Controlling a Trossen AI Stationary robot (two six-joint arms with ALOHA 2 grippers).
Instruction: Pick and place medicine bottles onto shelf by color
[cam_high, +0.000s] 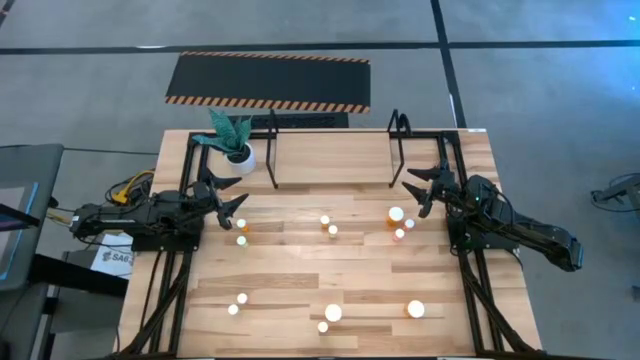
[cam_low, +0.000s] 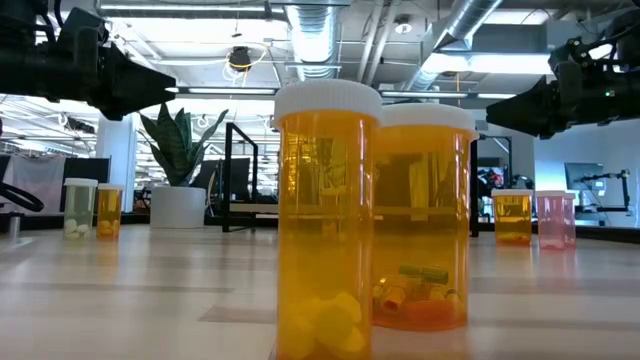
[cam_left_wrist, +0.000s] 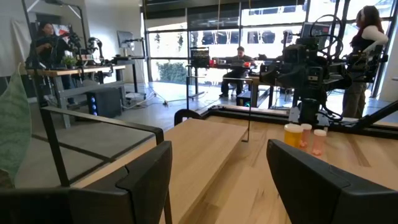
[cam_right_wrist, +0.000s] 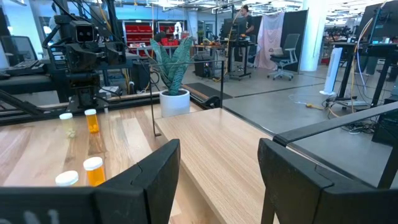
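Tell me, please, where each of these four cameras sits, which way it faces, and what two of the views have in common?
High view: above the table, looking straight down; shows both arms, left gripper and right gripper.
Low view: at tabletop height, facing across to the plant pot; dark arm parts hang at both top corners.
Left wrist view: looks past its open fingers toward the right arm.
Right wrist view: looks past its open fingers toward the left arm.
Shared: the wrist views face each other, both showing the shelf.
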